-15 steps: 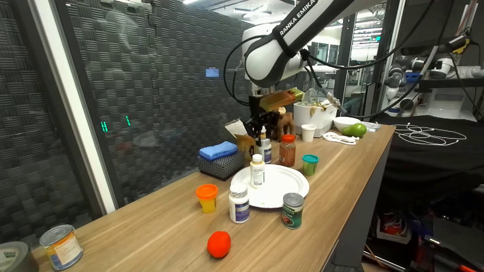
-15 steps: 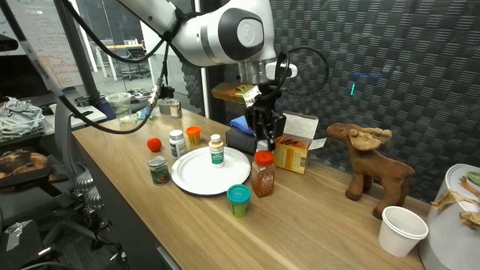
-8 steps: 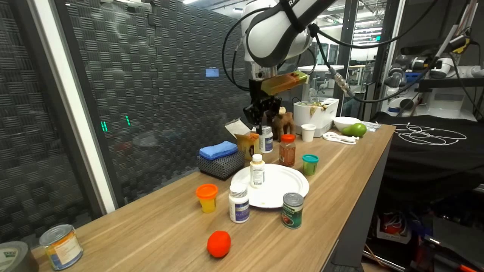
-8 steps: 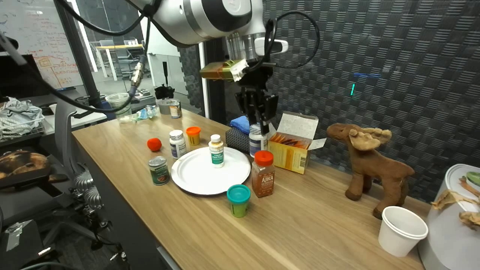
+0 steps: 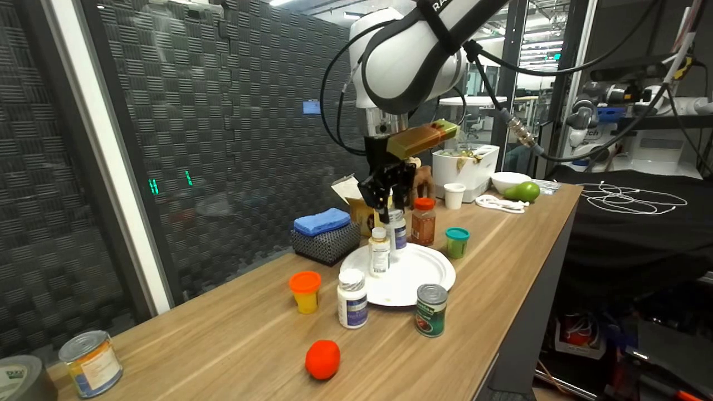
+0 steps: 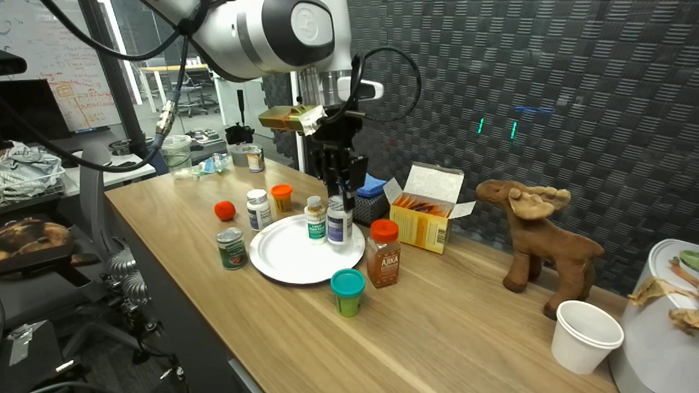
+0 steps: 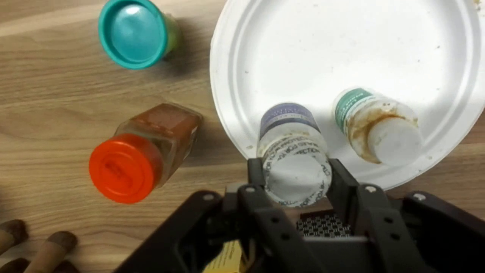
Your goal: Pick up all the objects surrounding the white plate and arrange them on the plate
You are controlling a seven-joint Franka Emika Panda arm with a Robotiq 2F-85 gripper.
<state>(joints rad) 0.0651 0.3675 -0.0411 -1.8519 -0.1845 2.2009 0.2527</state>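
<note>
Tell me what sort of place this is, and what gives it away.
Probably a robotics lab, perhaps in an office building. Between them, the exterior views show what looks like another robot arm in the background, a written-on whiteboard and a table farther off.

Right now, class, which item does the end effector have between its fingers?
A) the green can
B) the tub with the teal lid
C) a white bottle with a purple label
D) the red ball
C, because the wrist view shows the end effector pressed against both sides of the top of a white bottle with a purple label.
</note>
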